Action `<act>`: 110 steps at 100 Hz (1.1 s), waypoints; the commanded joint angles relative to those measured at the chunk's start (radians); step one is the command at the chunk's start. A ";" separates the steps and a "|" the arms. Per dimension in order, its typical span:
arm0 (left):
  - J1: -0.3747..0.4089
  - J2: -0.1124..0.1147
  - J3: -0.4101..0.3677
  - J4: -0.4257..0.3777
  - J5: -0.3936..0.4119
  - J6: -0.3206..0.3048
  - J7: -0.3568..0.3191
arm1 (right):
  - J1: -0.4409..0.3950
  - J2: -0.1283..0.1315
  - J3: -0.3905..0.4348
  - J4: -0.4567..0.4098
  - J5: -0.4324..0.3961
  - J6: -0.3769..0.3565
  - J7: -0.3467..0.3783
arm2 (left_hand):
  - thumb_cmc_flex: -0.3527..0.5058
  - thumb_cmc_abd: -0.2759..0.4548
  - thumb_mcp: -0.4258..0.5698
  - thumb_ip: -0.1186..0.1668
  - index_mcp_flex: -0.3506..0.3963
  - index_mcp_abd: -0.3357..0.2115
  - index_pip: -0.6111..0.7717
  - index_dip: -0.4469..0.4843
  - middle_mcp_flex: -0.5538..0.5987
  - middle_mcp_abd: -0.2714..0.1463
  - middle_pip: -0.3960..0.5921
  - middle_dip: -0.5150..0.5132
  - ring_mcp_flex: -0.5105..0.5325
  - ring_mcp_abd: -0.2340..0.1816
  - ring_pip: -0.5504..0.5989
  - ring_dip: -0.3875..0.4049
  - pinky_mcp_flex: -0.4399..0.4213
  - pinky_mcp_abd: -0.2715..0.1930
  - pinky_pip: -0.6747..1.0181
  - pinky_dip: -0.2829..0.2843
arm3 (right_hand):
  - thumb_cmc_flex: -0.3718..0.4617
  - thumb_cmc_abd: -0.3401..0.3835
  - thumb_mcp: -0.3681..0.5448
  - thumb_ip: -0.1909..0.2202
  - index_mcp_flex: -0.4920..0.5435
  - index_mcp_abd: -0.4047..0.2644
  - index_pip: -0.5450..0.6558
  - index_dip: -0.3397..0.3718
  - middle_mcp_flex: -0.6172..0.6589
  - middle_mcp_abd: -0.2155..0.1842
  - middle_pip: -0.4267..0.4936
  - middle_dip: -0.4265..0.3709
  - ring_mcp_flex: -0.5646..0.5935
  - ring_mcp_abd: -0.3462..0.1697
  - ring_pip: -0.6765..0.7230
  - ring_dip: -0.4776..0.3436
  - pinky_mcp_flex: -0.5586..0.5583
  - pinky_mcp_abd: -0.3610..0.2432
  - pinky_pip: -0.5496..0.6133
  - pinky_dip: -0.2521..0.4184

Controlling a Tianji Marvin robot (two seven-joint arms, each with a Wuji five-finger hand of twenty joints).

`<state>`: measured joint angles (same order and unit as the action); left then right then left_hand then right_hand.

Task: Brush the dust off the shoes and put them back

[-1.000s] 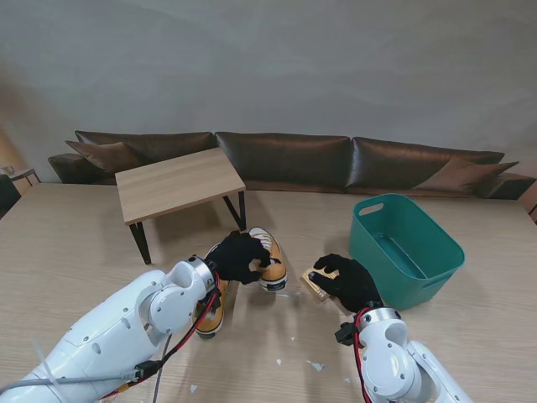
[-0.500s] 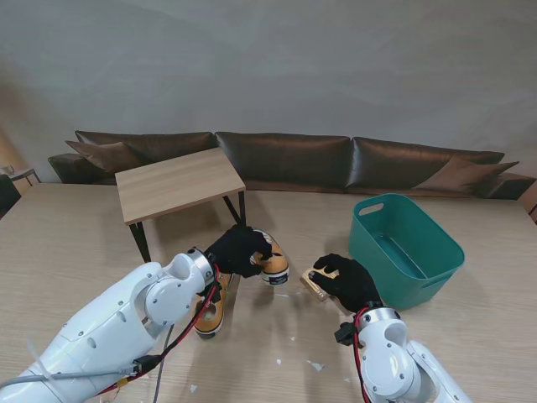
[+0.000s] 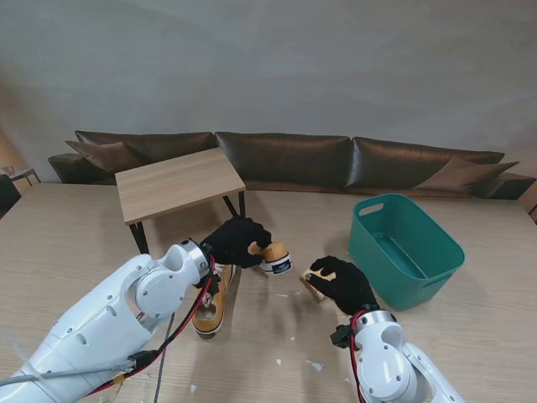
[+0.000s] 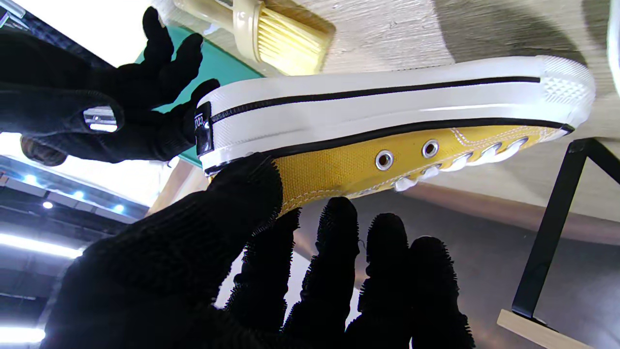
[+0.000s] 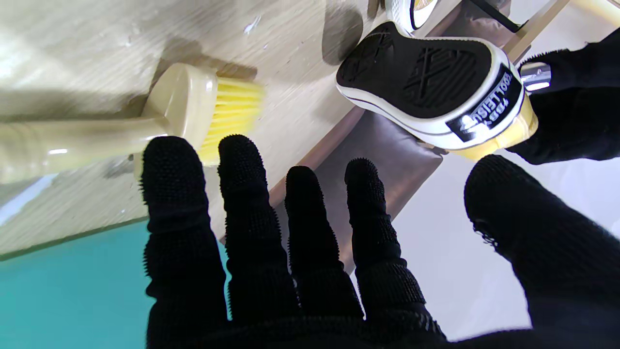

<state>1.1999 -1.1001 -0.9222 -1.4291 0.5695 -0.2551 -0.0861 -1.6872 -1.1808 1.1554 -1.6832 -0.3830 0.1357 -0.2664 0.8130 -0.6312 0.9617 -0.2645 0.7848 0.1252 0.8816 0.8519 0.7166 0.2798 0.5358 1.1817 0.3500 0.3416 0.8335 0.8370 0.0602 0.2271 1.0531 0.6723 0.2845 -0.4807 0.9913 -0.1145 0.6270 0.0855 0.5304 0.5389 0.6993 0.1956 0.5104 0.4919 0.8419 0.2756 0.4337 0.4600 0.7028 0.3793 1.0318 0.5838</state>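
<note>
My left hand (image 3: 239, 242) is shut on a mustard-yellow canvas shoe (image 3: 273, 257) with a white sole and holds it off the table, heel toward the right hand. The left wrist view shows the thumb at the heel of this shoe (image 4: 387, 126) and the fingers along its upper. The second yellow shoe (image 3: 210, 309) lies on the table, partly hidden by my left forearm. A cream brush (image 5: 193, 111) with yellow bristles lies on the table. My right hand (image 3: 340, 284) hovers over the brush (image 3: 313, 283), fingers (image 5: 242, 203) spread, holding nothing.
A teal plastic basket (image 3: 404, 248) stands right of the right hand. A small wooden table (image 3: 176, 183) with black legs stands at the back left, and a brown sofa (image 3: 285, 159) runs behind. Small white scraps (image 3: 315, 365) lie on the tabletop near me.
My left hand has raised the yellow shoe off the table and carried it slightly right, toward the brush. The right hand has barely shifted over the brush.
</note>
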 commanded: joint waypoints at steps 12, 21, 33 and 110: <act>0.000 0.006 -0.027 -0.044 -0.022 -0.017 -0.051 | 0.008 -0.014 -0.030 0.021 0.019 -0.004 0.006 | -0.014 0.087 -0.006 -0.030 0.035 0.024 0.308 0.127 0.024 -0.023 -0.007 0.042 0.051 -0.009 0.014 -0.012 0.010 -0.030 0.039 -0.011 | -0.005 -0.045 -0.002 0.016 -0.207 -0.045 -0.037 -0.014 -0.140 -0.016 0.007 -0.020 -0.082 -0.017 -0.014 -0.003 -0.361 -0.008 -0.024 0.008; -0.001 0.010 -0.036 -0.057 -0.045 -0.023 -0.077 | 0.019 -0.016 -0.046 0.029 0.023 0.001 0.005 | -0.011 0.087 -0.006 -0.030 0.034 0.024 0.307 0.129 0.024 -0.022 -0.011 0.046 0.051 -0.009 0.013 -0.012 0.010 -0.030 0.039 -0.011 | 0.013 -0.074 -0.034 0.013 -0.334 -0.059 -0.056 -0.048 -0.246 -0.036 0.027 -0.025 -0.151 -0.036 -0.020 -0.008 -0.401 -0.037 -0.050 0.028; -0.010 0.013 -0.040 -0.065 -0.074 -0.034 -0.106 | 0.042 -0.016 -0.073 0.046 0.007 0.009 0.005 | -0.011 0.088 -0.007 -0.031 0.033 0.025 0.306 0.131 0.026 -0.024 -0.016 0.053 0.051 -0.009 0.013 -0.013 0.010 -0.030 0.040 -0.013 | 0.031 -0.111 -0.071 0.009 -0.488 -0.054 -0.035 -0.056 -0.402 -0.061 0.044 -0.032 -0.247 -0.069 -0.032 -0.020 -0.456 -0.085 -0.105 0.043; -0.077 0.011 -0.013 -0.053 -0.241 -0.065 -0.187 | 0.178 -0.061 -0.212 0.167 0.050 -0.075 -0.089 | -0.012 0.088 -0.008 -0.031 0.034 0.014 0.298 0.144 0.033 -0.024 -0.027 0.072 0.055 -0.013 0.009 -0.014 0.009 -0.030 0.043 -0.018 | 0.039 -0.406 0.089 -0.074 -0.493 -0.078 -0.538 0.024 -0.537 -0.092 -0.142 -0.078 -0.409 -0.034 -0.252 -0.121 -0.560 -0.121 -0.517 0.083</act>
<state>1.1354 -1.0814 -0.9317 -1.4760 0.3392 -0.3147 -0.2557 -1.5174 -1.2314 0.9496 -1.5134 -0.3399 0.0844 -0.3712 0.8003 -0.6220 0.9309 -0.2876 0.7848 0.2031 0.9899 0.8943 0.7276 0.2700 0.5113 1.2321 0.3731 0.3386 0.8345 0.8278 0.0726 0.2271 1.0635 0.6616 0.3412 -0.8096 1.0495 -0.1525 0.1266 0.0589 -0.0044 0.5540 0.1997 0.1445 0.3733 0.3961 0.4628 0.2402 0.1995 0.3448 0.6387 0.2774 0.5562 0.6261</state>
